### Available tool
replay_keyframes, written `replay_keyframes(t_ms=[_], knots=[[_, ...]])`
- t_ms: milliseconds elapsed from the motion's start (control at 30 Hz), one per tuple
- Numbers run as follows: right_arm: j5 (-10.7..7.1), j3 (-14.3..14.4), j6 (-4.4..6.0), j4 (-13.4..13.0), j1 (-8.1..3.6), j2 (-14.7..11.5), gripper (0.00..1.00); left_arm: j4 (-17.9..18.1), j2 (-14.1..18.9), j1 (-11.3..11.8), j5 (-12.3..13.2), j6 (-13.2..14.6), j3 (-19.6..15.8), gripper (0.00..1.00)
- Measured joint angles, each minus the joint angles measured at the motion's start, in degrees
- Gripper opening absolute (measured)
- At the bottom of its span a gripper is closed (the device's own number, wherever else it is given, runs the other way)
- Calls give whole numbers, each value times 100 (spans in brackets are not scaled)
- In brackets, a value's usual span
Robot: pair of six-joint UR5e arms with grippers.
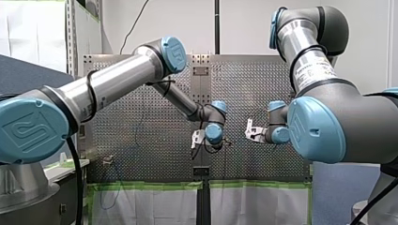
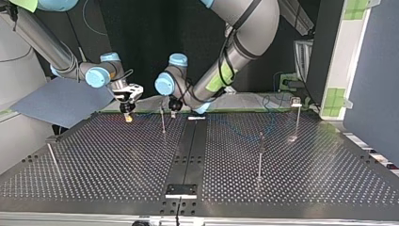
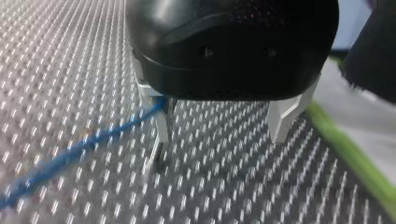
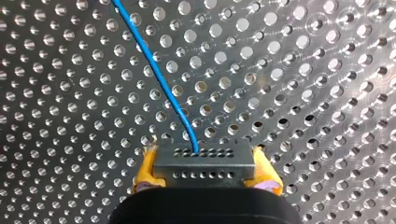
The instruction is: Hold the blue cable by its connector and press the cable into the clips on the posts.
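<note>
Front view: my left arm's black gripper point(image 1: 199, 138) and my right arm's gripper point(image 1: 251, 131) hang near each other over the middle of the perforated metal table point(image 1: 141, 140). Neither claw's state can be read from here.

Top view: my right arm's gripper sits low at the far edge of the table, at the view's left, with a yellow pad point(image 2: 128, 118) just above the surface. My left arm's gripper is just beside it, and one of the slim metal posts point(image 2: 163, 123) stands between the two. Other posts stand well apart across the table.

Left wrist view: the metal fingers point(image 3: 283, 117) stand wide apart, holding nothing. The thin blue cable point(image 3: 88, 144) runs up to one finger. I cannot tell whether it touches that finger.

Right wrist view: the yellow pads are clamped on the two ends of the small grey block connector point(image 4: 204, 161). The cable leaves its face and trails away over the holes.

The cable looks light and limp, so it will likely sag and wander. The rigid connector is the place to grip it, with the free claw guiding the slack near each clip
</note>
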Motion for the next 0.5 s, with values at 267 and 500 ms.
replay_keyframes(t_ms=[267, 500], knots=[[-2, 0, 65, 11, -26, 0, 0, -273, 305, -216, 28, -205, -280, 100], [-59, 0, 105, 2, -44, 3, 0, -2, 723, -355, -77, -249, -699, 100]])
